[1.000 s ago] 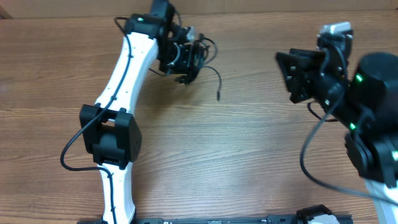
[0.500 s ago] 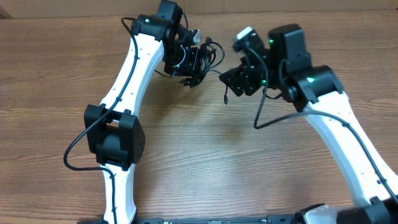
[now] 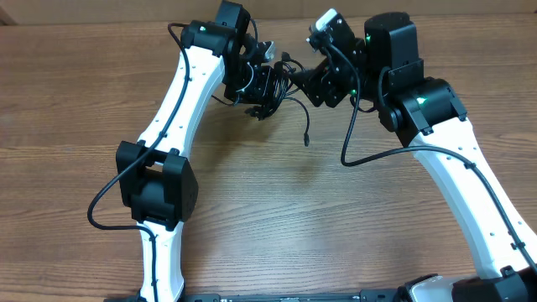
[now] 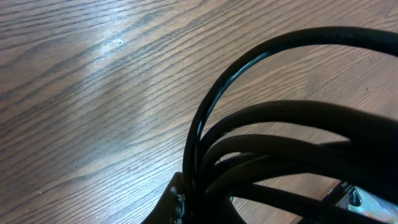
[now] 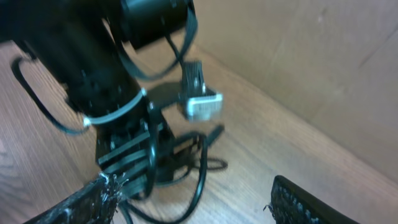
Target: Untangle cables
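A bundle of black cables [image 3: 273, 82] is held above the far part of the wooden table. My left gripper [image 3: 256, 84] is shut on the bundle; the left wrist view shows thick black loops [image 4: 267, 143] close against the camera. One loose end [image 3: 306, 126] hangs down with a plug at its tip. My right gripper [image 3: 309, 84] is open just to the right of the bundle, its two fingers wide apart [image 5: 193, 199]. In the right wrist view a cable loop [image 5: 200, 168] lies between those fingers, next to the left gripper.
The wooden table [image 3: 277, 210] stretches toward the front. A cardboard-coloured wall [image 5: 311, 56] runs along the far edge. Each arm trails its own black wire [image 3: 369, 155].
My right arm has swung from the right side to the bundle and its open gripper now sits against the cables. The left gripper has kept hold and shifted slightly right.
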`<state>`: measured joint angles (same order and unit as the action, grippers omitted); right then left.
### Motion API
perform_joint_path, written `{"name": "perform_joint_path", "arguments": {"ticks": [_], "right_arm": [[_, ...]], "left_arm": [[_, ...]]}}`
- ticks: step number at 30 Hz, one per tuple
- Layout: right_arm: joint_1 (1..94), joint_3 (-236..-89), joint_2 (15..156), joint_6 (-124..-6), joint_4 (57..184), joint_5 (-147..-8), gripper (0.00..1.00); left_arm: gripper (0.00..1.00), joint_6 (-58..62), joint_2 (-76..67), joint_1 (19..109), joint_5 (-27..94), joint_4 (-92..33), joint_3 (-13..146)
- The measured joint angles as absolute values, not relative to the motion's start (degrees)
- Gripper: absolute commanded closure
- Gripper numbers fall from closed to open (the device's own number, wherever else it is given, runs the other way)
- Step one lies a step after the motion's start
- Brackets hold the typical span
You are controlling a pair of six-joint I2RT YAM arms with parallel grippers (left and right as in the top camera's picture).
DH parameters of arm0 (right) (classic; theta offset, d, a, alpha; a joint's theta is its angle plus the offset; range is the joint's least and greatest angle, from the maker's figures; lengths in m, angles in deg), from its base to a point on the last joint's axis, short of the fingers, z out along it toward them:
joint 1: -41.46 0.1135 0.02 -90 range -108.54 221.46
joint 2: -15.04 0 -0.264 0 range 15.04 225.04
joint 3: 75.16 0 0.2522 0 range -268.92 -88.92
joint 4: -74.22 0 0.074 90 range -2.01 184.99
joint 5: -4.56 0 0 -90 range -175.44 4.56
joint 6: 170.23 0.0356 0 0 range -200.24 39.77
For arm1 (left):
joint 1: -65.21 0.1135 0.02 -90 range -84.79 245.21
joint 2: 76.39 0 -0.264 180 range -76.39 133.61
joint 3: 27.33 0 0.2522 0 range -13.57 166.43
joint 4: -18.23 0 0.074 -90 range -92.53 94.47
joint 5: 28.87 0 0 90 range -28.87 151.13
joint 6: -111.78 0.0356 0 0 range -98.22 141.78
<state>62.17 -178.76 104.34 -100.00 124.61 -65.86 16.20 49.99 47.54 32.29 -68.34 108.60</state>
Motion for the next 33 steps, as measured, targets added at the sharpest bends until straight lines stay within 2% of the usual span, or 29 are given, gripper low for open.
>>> {"name": "perform_joint_path", "arguments": {"ticks": [6,9,11,13,15,16,17,27,33], "right_arm": [[64.8,-178.8,104.4,-100.0,124.3,-65.7,0.24],[65.0,-178.8,105.1,-100.0,124.1,-65.4,0.30],[65.0,-178.8,106.4,-100.0,124.1,-65.3,0.38],[65.0,-178.8,107.7,-100.1,124.0,-65.1,0.48],[65.0,-178.8,109.2,-100.5,123.7,-64.7,0.73],[65.0,-178.8,109.8,-100.6,123.3,-64.4,0.92],[65.0,-178.8,110.3,-100.9,123.0,-64.3,0.96],[64.9,-180.3,109.8,-94.7,124.8,-63.3,0.96],[62.1,-181.3,98.9,-90.0,127.1,-63.4,0.96]], "left_arm": [[0.96,16.2,50.0,47.6,32.3,-68.3,108.6],[0.96,16.2,50.0,47.6,32.3,-68.5,108.6],[0.96,16.2,50.0,47.6,32.3,-68.8,108.6],[0.96,16.2,50.0,47.5,32.3,-69.1,108.6],[0.96,16.2,50.0,47.6,32.3,-69.3,108.6],[0.96,16.2,50.0,47.6,32.4,-69.3,108.6],[0.96,16.2,50.0,47.6,32.5,-69.3,108.6],[0.95,17.3,50.0,47.6,32.7,-69.7,108.6],[0.96,17.7,49.9,47.6,33.6,-70.3,108.6]]}}
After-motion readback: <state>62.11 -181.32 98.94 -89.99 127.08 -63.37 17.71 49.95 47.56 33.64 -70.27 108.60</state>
